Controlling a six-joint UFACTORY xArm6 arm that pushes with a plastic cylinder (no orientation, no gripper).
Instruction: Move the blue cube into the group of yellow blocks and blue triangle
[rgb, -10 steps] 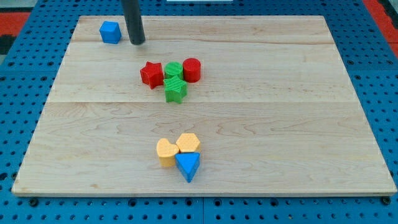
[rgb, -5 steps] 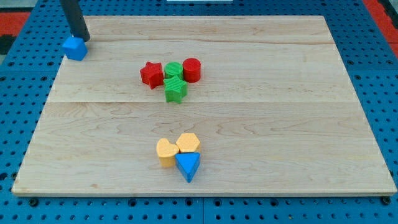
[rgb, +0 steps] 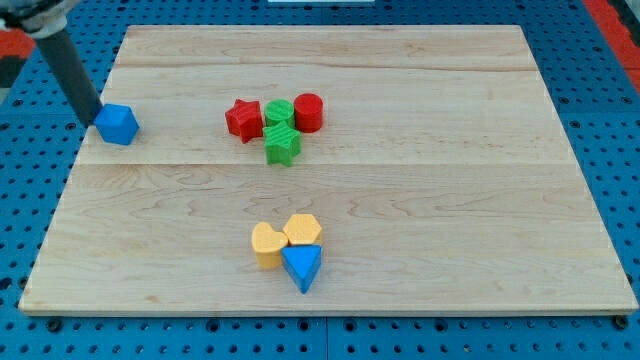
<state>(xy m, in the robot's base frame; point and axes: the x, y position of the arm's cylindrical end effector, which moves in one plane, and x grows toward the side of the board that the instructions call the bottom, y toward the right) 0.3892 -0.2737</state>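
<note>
My tip (rgb: 91, 118) is resting just left of the blue cube (rgb: 117, 125), apparently touching it, at the wooden board's (rgb: 450, 200) left edge; the rod is carrying no gripper; the two yellow blocks (rgb: 283, 238) and blue triangle (rgb: 302, 266) are sitting clustered near the view's bottom, well apart from the cube.

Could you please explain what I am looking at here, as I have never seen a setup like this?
This is a single camera view of a wooden board on a blue pegboard. The dark rod at the view's left is a robot arm's pusher; it has no hand and holds nothing. My tip sits just left of the blue cube, apparently touching it. Near the middle are a red star, two green blocks and a red cylinder. Lower down, two yellow blocks adjoin a blue triangle.
</note>
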